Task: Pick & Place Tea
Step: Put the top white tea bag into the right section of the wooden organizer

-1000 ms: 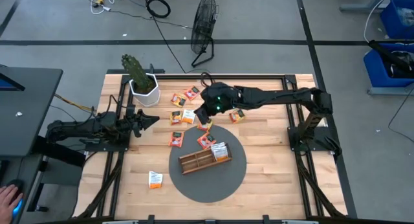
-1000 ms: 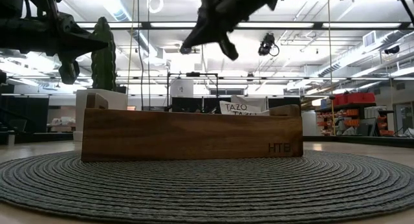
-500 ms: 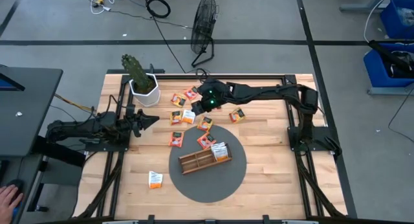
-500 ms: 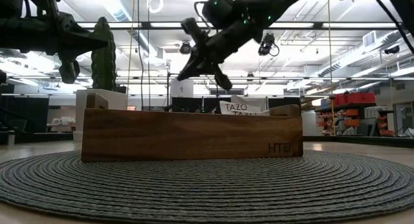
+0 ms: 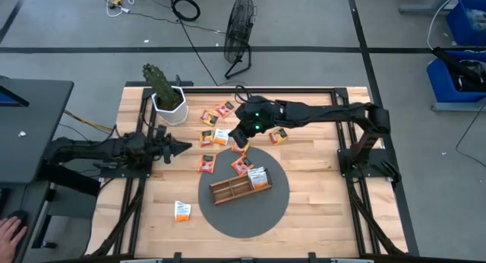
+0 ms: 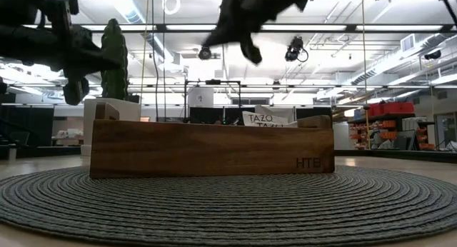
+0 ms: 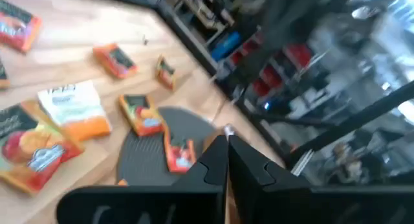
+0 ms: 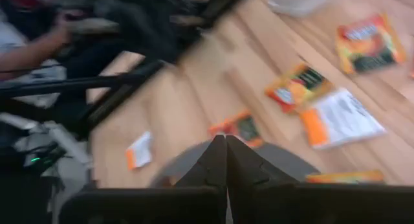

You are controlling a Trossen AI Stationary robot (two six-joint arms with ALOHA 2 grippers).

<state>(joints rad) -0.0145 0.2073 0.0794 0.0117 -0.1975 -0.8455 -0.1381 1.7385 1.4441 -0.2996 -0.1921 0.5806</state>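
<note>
Several orange-red and white tea sachets lie loose on the wooden table, among them one point(image 5: 206, 117) by the pot, one point(image 5: 206, 163) left of the mat and one point(image 5: 182, 210) near the front. A white sachet point(image 5: 258, 177) stands in the brown divided tray point(image 5: 231, 190), showing above the tray point(image 6: 212, 147) in the low view. My right gripper point(image 5: 239, 140) hovers shut and empty above a sachet point(image 5: 243, 148) at the mat's far edge. Its wrist view shows shut fingers point(image 8: 217, 160) over scattered sachets point(image 8: 343, 118). My left gripper point(image 5: 184, 147) is shut, held above the table's left side.
The tray sits on a round grey woven mat point(image 5: 262, 210). A cactus in a white pot point(image 5: 163, 96) stands at the back left corner. A black fan point(image 5: 239, 31) and cables lie on the floor behind. A person's hand point(image 5: 9, 231) shows at the lower left.
The right gripper swung back toward the far sachets, dipped low, then rose and returned over the mat's far edge, still shut. The left gripper shifted slightly toward the table's front.
</note>
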